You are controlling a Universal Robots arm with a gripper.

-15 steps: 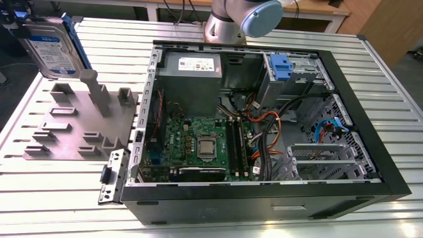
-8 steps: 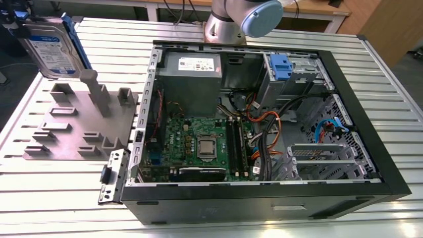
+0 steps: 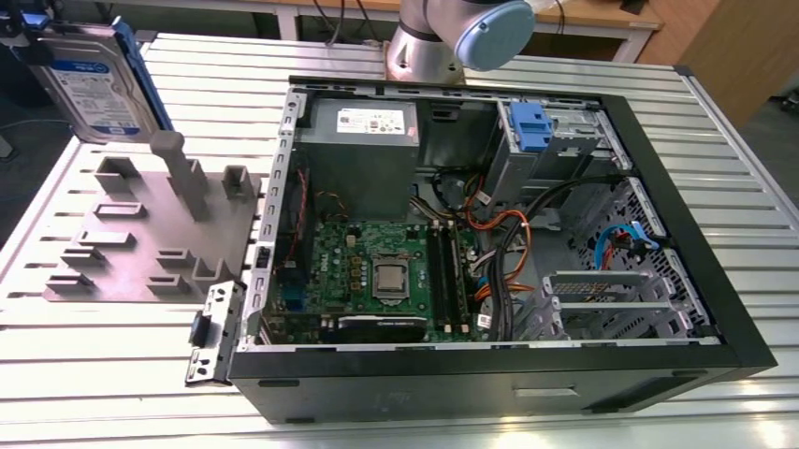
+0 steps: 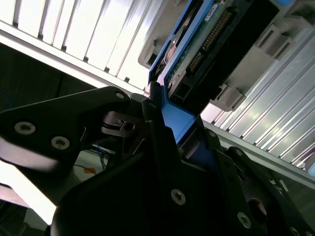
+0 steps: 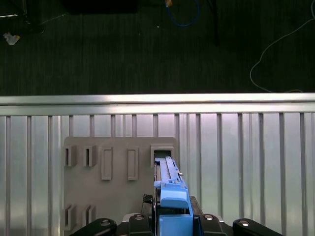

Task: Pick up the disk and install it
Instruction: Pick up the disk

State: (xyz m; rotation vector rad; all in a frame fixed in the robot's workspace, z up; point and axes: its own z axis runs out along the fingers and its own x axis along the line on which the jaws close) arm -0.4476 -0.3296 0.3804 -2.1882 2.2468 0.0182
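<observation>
**Exterior view.** We find the disk (image 3: pixel 94 79) at the exterior view's far left, upright, label facing the camera, its blue carrier (image 3: pixel 140 70) along the edge. It hangs above a grey fixture plate (image 3: pixel 138 234) of slots and posts, apart from it. To the exterior view's right lies an open computer case (image 3: pixel 649 187) on the ribbed aluminium table (image 3: pixel 749 281). Inside are a power supply (image 3: pixel 362 122), a motherboard (image 3: pixel 374 271), and a silver drive cage (image 3: pixel 574 131) with a blue latch tab (image 3: pixel 530 126), well apart from the disk. The case's near wall and bundled cables (image 3: pixel 500 234) lie between. The arm's base (image 3: pixel 456 37) stands behind the case.

**Second wrist view.** The gripper (image 4: pixel 179 132) is clamped narrowly on the carrier's end, one black finger (image 4: pixel 152 128) on each side. The disk's connector side is visible, with grey fixture posts (image 4: pixel 231 93) just beyond.

**First wrist view.** The disk, edge-on, sits in line with one open slot (image 5: pixel 162 150) of the plate. The table's edge rail (image 5: pixel 157 103) and dark floor with a blue cable (image 5: pixel 184 14) lie beyond.
</observation>
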